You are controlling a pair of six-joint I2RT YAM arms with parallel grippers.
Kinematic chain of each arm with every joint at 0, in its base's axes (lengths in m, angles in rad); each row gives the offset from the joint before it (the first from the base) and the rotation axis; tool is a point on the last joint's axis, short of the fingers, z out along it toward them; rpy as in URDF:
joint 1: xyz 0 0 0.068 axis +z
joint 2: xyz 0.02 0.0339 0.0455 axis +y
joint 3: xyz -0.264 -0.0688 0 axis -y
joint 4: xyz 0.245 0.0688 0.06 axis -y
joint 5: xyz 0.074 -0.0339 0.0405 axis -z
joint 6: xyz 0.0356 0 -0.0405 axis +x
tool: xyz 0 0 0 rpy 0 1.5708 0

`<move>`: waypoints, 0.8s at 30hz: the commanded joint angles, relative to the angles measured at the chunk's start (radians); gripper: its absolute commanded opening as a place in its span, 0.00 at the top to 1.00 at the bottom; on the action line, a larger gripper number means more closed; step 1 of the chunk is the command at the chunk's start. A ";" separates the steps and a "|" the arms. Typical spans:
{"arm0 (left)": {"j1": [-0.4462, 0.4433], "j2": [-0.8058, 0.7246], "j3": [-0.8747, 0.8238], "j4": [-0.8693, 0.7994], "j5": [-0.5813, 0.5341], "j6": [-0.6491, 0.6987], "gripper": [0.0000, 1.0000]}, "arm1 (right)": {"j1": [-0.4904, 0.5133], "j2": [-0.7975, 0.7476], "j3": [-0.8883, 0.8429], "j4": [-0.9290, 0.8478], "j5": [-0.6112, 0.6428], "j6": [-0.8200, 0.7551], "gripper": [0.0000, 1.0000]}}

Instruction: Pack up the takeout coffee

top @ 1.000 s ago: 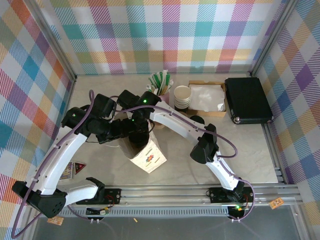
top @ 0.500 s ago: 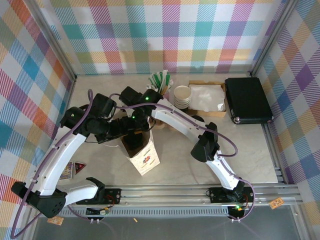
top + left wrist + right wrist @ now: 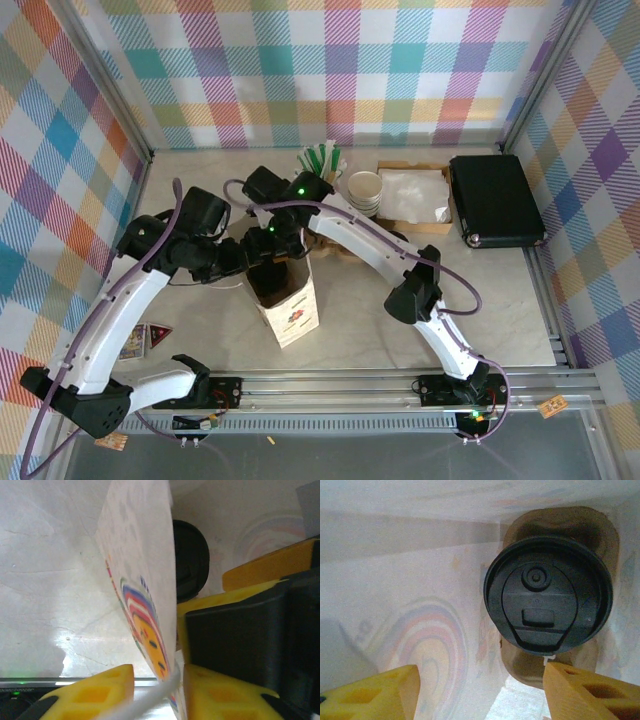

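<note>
The takeout coffee (image 3: 548, 595) is already inside the paper bag (image 3: 290, 300), which stands in the middle of the counter (image 3: 500, 290) in the overhead view. In the right wrist view its black lid sits in the upper right of the frame, over what looks like a brown pulp tray (image 3: 570, 522) at the bag's bottom. Whether the cup is seated fully down in it, I cannot tell.

The right end effector (image 3: 480, 680) hangs inside the bag mouth with its yellow fingers spread wide at the lower corners of the frame. They hold nothing, and the cup lies clear beyond them. The left end effector (image 3: 155, 680) straddles the bag's printed wall at a narrow opening. The paper passes between the fingers with a gap on the left side, so I judge it is not clamped.

The risks come from pulling out:
- **Right arm.** If it lifts out off-line, a finger could drag the bag wall or clip the lid. With the left hold loose, nothing steadies the bag, and it could tip or slide.
- **Left end effector.** A thin white strip lying between the left fingers could snag as that end effector backs away, and that would pull the wall over.
- **Cup.** A tall, capped cup that is not fully seated could topple inside the bag.
</note>
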 commanded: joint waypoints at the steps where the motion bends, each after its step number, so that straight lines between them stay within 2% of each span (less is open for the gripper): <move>1: -0.012 0.000 0.027 0.034 0.063 0.028 0.60 | 0.026 -0.055 0.051 0.046 -0.025 0.018 0.34; 4: -0.008 -0.004 0.042 0.025 0.057 0.034 0.57 | 0.032 -0.054 0.055 0.046 -0.018 0.018 0.35; 15: -0.005 -0.033 0.067 0.069 0.090 0.043 0.55 | 0.037 -0.053 0.080 0.032 0.010 0.012 0.39; 24: -0.004 -0.057 0.106 0.103 0.078 0.067 0.41 | 0.042 -0.071 0.083 0.039 0.039 0.009 0.40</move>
